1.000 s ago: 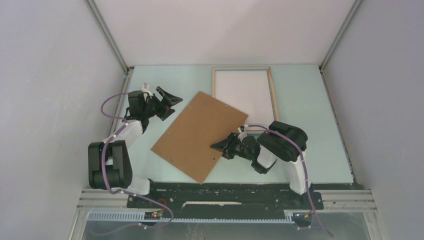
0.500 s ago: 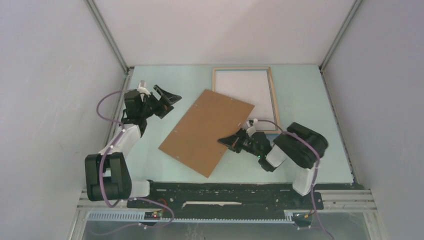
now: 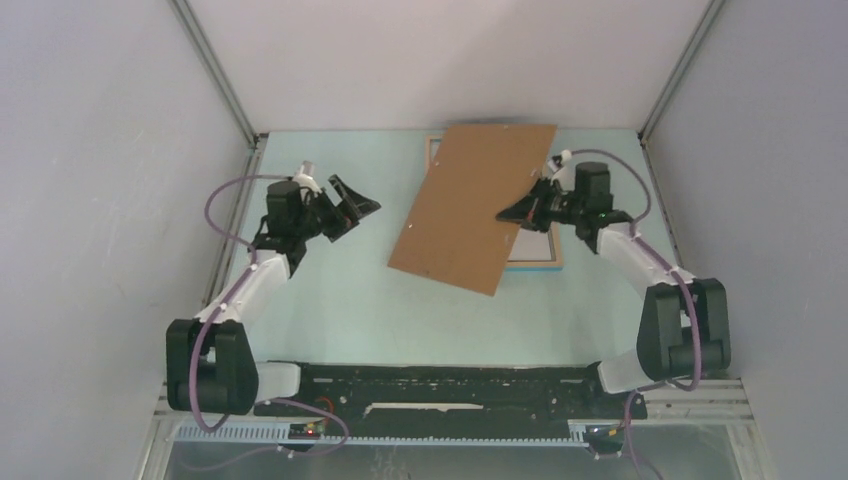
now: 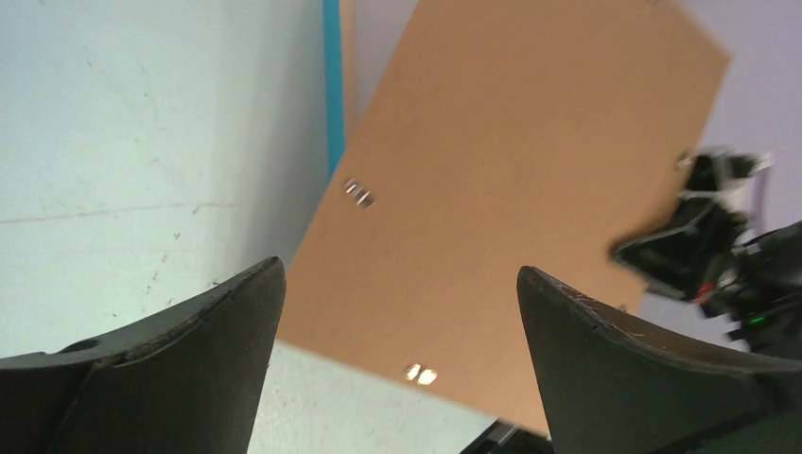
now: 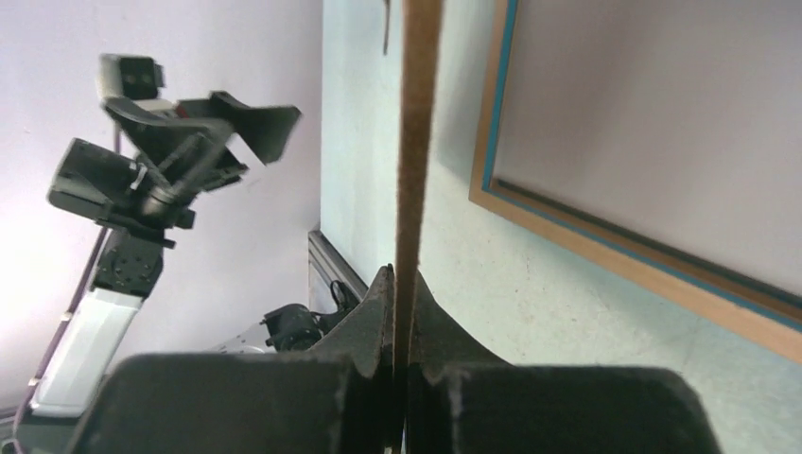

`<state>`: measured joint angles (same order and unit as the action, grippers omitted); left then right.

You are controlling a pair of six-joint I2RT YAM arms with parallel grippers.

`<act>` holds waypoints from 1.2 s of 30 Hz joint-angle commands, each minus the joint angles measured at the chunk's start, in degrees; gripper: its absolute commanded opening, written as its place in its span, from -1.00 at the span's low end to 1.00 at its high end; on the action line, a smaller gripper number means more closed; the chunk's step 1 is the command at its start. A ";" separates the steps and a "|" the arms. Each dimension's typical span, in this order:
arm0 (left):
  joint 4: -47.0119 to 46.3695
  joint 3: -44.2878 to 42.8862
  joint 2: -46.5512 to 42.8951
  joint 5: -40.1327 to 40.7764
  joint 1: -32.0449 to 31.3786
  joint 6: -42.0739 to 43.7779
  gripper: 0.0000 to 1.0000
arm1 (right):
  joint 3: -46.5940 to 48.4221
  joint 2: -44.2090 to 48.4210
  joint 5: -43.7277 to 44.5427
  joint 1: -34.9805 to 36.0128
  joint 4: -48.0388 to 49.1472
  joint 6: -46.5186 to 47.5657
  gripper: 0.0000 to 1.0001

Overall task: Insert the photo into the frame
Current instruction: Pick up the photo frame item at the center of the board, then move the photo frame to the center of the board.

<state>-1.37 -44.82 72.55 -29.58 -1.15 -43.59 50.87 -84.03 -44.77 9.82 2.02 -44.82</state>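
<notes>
Jaws of the right gripper (image 3: 512, 215) pinch tight on the right edge of the brown backing board (image 3: 470, 205), held over most of the frame (image 3: 535, 262) at upper centre; the left gripper (image 3: 355, 208) gapes wide, empty, at upper left.

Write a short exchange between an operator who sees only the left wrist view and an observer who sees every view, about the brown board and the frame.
Operator: I see the board with the right gripper at its far edge. Is it gripped?
Observer: Yes. The right wrist view shows the fingers shut on the board's thin edge.
Operator: I see only a blue strip of the frame. What is inside it?
Observer: A plain pale sheet fills it; no picture shows on it.
</notes>
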 commanded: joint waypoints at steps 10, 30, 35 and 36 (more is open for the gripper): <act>4.86 -11.75 15.79 11.76 -15.46 2.58 0.79 | 23.76 3.09 -16.24 -18.03 -28.89 16.33 -1.00; 6.00 -27.28 39.06 21.57 -23.73 6.80 0.34 | 25.80 3.57 -12.73 -35.56 -31.43 19.52 -1.00; 7.50 -29.87 41.70 21.50 -24.16 7.33 0.08 | 25.75 1.95 -12.42 -32.36 -31.94 21.83 -1.00; 7.57 -30.01 41.68 21.71 -24.16 7.50 0.02 | 25.74 1.74 -12.40 -31.91 -32.09 22.14 -1.00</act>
<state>5.06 -70.72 113.54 -9.54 -24.73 -38.33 73.69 -82.41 -54.48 -24.32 -32.21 -25.80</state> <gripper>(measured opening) 0.555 0.019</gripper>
